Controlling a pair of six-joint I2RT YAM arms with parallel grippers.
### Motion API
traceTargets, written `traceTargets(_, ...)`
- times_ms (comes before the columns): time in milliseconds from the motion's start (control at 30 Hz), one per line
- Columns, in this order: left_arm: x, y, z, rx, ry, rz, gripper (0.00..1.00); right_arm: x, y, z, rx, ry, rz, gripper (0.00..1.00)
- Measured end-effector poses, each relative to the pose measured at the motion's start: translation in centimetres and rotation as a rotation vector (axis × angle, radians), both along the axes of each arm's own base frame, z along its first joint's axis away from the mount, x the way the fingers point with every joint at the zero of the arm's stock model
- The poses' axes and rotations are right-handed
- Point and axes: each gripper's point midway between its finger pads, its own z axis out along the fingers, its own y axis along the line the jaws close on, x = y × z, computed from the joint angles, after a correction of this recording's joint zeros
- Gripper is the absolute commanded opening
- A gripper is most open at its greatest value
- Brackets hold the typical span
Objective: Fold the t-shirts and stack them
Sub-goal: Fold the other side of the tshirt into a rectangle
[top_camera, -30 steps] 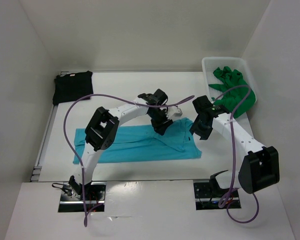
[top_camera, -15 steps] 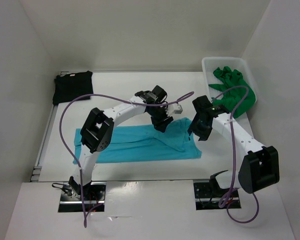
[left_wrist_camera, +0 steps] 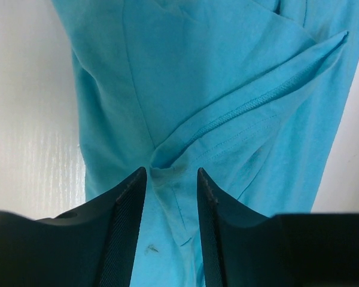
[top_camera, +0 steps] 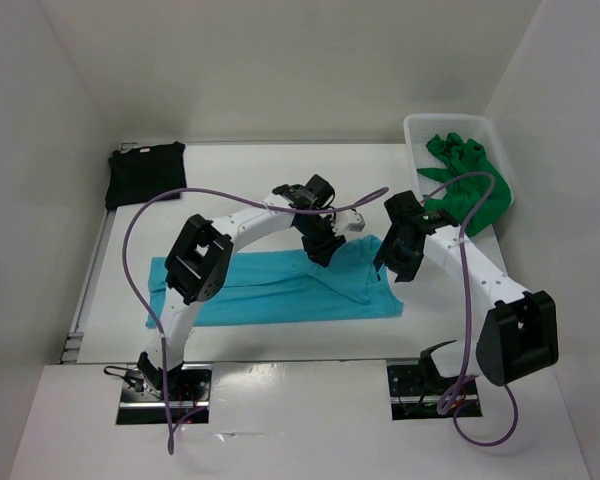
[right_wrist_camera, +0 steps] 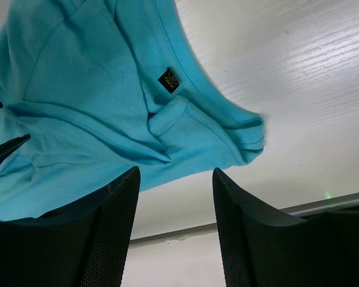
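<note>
The turquoise t-shirt (top_camera: 270,290) lies spread across the near middle of the table. My left gripper (top_camera: 320,252) is down on its far right part. In the left wrist view the gripper (left_wrist_camera: 172,173) is open a little, with creased turquoise cloth (left_wrist_camera: 215,89) between and beyond the fingers. My right gripper (top_camera: 392,265) is open and empty at the shirt's right end. In the right wrist view it (right_wrist_camera: 175,170) hangs over bare table beside the collar with its black tag (right_wrist_camera: 169,79). The black t-shirt (top_camera: 146,172) lies folded at the back left. The green t-shirt (top_camera: 467,180) is crumpled in the basket.
The white mesh basket (top_camera: 420,122) stands at the back right against the wall. White walls close in the table on three sides. A metal rail (top_camera: 80,300) runs along the table's left edge. Purple cables loop above both arms.
Both grippers have shifted only slightly over the shirt's right end. The turquoise shirt lies much as before.
</note>
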Motion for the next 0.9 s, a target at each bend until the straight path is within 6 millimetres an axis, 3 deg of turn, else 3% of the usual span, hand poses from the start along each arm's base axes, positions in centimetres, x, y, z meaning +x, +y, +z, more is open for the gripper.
traceTargets(100, -0.1, 0.1, -0.4, 0.007, 0.011, -0.001, 0.26, 0.0, 0.1, -0.1, 0.004, 0.005, 0.003, 0.58)
traceTargets(300, -0.3, 0.1, -1.4, 0.018, 0.03, -0.003, 0.22, 0.0, 0.6, -0.3, 0.024, 0.015, 0.022, 0.61)
traceTargets(333, -0.3, 0.1, -1.5, 0.02, 0.033, -0.002, 0.18, 0.0, 0.6, -0.4, 0.026, 0.018, 0.026, 0.61)
traceTargets(367, -0.4, 0.2, -1.7, 0.024, 0.039, -0.001, 0.08, 0.0, 0.7, -0.6, 0.03, 0.022, 0.031, 0.61)
traceTargets(433, -0.5, 0.3, -1.8, 0.027, 0.045, -0.002, 0.0, -0.3, 0.9, -0.9, 0.042, 0.034, 0.04, 0.61)
traceTargets(600, -1.0, 0.2, -1.6, 0.02, 0.068, -0.006, 0.0, -0.9, 2.1, -2.0, 0.076, 0.072, 0.08, 0.61)
traceTargets(767, -1.4, 0.2, -1.4, 0.016, 0.085, -0.009, 0.0, -2.4, 4.4, -4.6, 0.064, 0.164, 0.167, 0.61)
traceTargets(900, -1.5, 0.3, -1.2, 0.015, 0.091, -0.01, 0.0, -2.6, 5.0, -5.1, 0.056, 0.173, 0.191, 0.63)
